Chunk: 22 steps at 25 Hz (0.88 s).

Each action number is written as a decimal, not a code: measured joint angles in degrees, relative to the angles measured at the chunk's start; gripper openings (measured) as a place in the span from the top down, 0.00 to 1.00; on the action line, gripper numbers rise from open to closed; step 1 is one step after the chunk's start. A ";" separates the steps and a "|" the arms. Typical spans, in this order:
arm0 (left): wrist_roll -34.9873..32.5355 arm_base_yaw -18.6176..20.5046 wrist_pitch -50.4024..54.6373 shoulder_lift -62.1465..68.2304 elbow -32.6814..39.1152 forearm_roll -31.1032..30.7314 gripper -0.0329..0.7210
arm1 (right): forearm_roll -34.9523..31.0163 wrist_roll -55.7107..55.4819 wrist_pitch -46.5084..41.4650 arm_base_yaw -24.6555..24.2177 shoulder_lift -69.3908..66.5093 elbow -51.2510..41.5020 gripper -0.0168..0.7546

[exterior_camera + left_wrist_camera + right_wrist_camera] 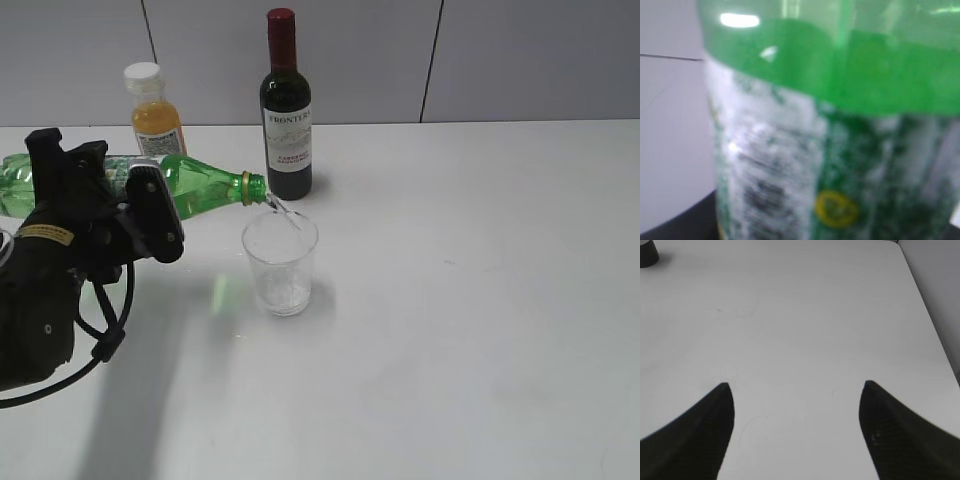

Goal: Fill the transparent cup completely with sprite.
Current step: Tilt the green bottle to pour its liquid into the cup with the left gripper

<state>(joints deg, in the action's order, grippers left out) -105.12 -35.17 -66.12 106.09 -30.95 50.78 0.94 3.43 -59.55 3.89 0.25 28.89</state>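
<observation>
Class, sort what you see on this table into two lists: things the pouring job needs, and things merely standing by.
Needed: green sprite bottle, tipped and pouring; transparent cup under its mouth; left gripper holding the bottle.
Standing by: wine bottle; orange-juice bottle; right gripper, open over the bare table.

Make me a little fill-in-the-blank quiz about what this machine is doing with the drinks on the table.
1. The left gripper holds the green bottle tipped nearly ____.
2. A thin stream runs from its mouth into the transparent cup, which is mostly ____.
3. The bottle standing right behind the cup is the ____ bottle.
4. The right gripper holds ____.

Missing words: horizontal; empty; wine; nothing
</observation>
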 joint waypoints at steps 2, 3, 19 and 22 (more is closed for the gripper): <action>-0.15 0.00 -0.05 0.00 0.00 0.05 0.37 | 0.00 0.00 0.00 0.00 0.00 0.00 0.21; -0.20 0.00 -0.05 0.00 0.00 0.05 0.37 | 0.00 0.00 0.00 0.00 0.00 0.00 0.21; -3.40 0.00 -0.11 0.00 0.00 2.31 0.37 | 0.00 0.00 0.00 0.00 0.00 0.00 0.21; -3.58 0.00 -0.11 0.00 0.00 2.45 0.37 | 0.00 0.00 0.00 0.00 0.00 0.00 0.21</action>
<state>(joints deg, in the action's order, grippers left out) -108.71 -35.17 -66.23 106.09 -30.95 53.23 0.94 3.43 -59.55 3.89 0.25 28.89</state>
